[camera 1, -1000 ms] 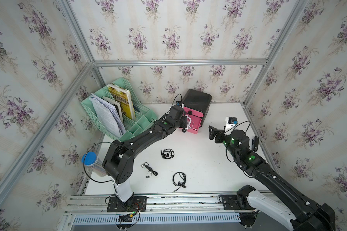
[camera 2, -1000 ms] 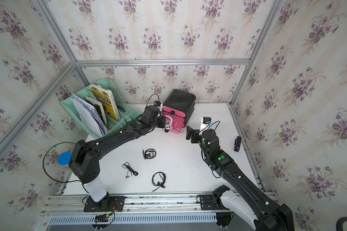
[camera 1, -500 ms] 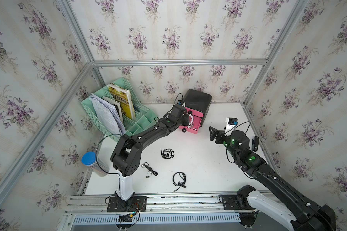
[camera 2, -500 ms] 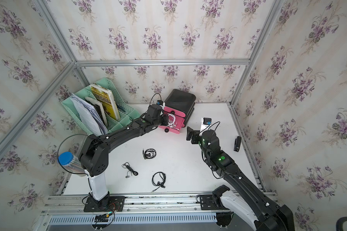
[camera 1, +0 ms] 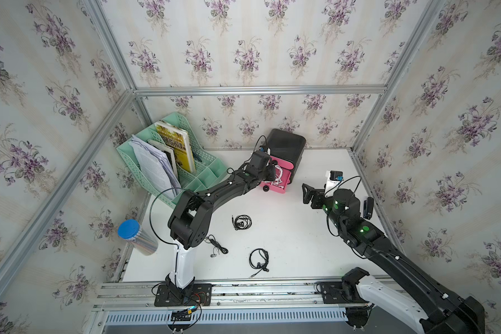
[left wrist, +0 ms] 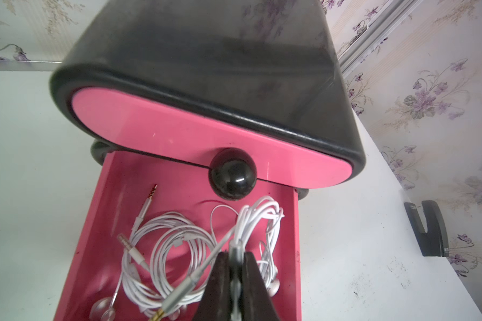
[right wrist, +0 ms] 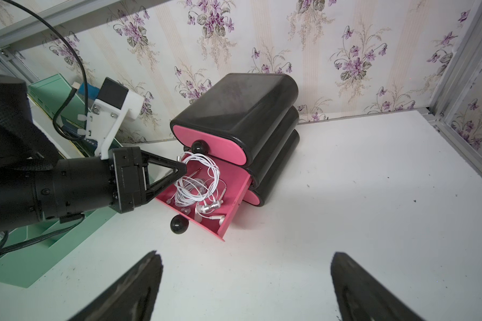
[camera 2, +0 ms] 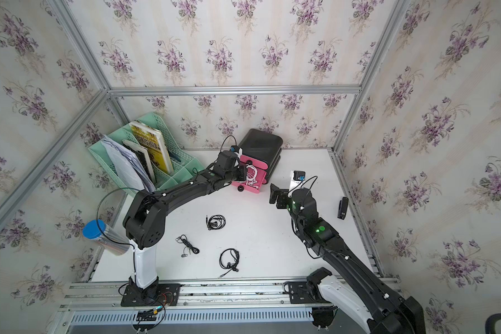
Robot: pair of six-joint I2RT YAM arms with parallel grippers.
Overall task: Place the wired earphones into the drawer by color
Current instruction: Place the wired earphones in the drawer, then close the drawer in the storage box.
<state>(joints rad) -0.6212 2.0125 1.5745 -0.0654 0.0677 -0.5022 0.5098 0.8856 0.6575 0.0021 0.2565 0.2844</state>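
The drawer [camera 1: 287, 144] [camera 2: 261, 141] is a black cabinet with pink fronts by the back wall. Its middle drawer [left wrist: 109, 222] [right wrist: 234, 205] is pulled out, with white wired earphones [left wrist: 173, 244] coiled inside. My left gripper [left wrist: 235, 261] [camera 1: 272, 173] [right wrist: 182, 169] hangs over it, shut on another white earphone bundle [left wrist: 256, 216] [right wrist: 203, 166]. Three black earphone sets [camera 1: 242, 222] [camera 1: 217, 245] [camera 1: 259, 258] lie on the white table. My right gripper [right wrist: 245, 258] [camera 1: 308, 193] is open and empty above the table, right of the drawer.
A mint-green file rack [camera 1: 206, 173] with books and papers stands just left of the cabinet. A blue-lidded cylinder [camera 1: 133, 234] leans at the table's left edge. A black stapler [camera 1: 368, 206] [left wrist: 429, 230] lies near the right wall.
My left arm's elbow has swung right and toward the back, carrying its gripper and the white earphones a little further over the open drawer. The right arm has not moved.
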